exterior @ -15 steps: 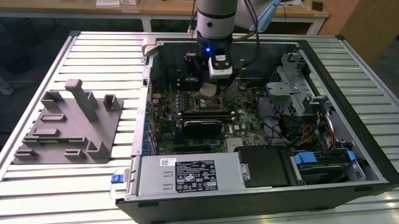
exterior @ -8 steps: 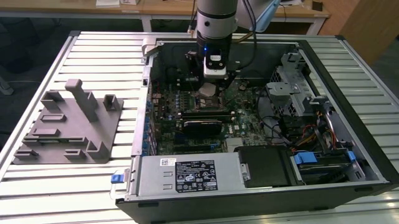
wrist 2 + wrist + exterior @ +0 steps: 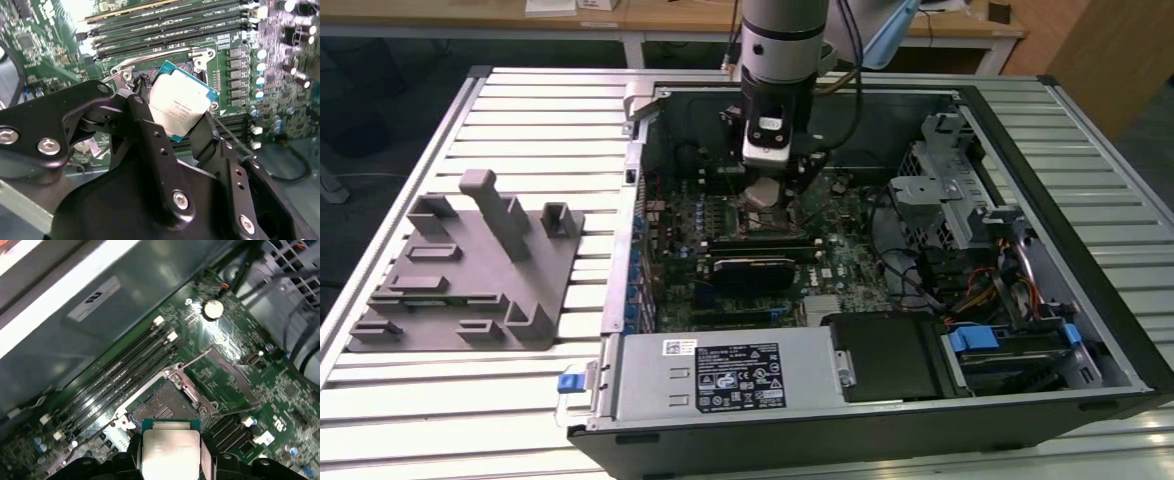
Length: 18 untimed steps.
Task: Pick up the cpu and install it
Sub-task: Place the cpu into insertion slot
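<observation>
The gripper (image 3: 175,122) has the cpu (image 3: 181,106) pinched just above the open socket (image 3: 162,407).
Exterior view: the arm (image 3: 781,40) reaches into the open computer case (image 3: 1067,330), with the gripper mid-motherboard (image 3: 841,255). Second wrist view: black fingers (image 3: 150,135) are closed on opposite edges of the cpu. First wrist view: a flat silvery lid that looks stiff, slick and probably light. The underside is likely fragile, so the edge hold suits it.

Silver-grey arm (image 3: 781,40), black cables (image 3: 857,70), black claw (image 3: 176,122) with silver screws (image 3: 181,200), holed fingers (image 3: 150,135)
</observation>
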### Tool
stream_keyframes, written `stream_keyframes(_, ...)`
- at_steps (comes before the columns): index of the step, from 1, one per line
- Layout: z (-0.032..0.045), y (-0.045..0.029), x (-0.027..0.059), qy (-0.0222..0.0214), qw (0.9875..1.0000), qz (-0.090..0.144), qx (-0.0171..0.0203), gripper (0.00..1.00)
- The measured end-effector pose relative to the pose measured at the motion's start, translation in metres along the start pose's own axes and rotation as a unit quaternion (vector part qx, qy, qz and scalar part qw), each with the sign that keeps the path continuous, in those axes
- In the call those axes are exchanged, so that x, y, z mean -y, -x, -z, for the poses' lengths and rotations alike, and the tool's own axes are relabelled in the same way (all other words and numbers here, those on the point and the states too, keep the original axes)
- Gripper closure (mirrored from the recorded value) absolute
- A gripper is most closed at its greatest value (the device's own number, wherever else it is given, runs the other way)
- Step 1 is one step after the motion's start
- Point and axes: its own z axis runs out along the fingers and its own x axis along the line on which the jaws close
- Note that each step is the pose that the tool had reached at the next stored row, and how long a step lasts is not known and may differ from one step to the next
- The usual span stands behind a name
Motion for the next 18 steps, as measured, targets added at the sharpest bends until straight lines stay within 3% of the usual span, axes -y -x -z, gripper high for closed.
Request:
stream_keyframes(4, -0.0002, 0.0000, 0.0000, -0.0009, 0.9993, -0.036, 0.0001, 0.45)
stream_keyframes(9, -0.0005, 0.0000, 0.0000, -0.0020, 0.9967, -0.081, 0.0002, 0.45)
stream_keyframes(14, -0.0009, 0.0000, 0.0000, -0.0031, 0.9921, -0.125, 0.0003, 0.45)
stream_keyframes(18, -0.0013, 0.0000, 0.0000, -0.0040, 0.9868, -0.162, 0.0004, 0.45)
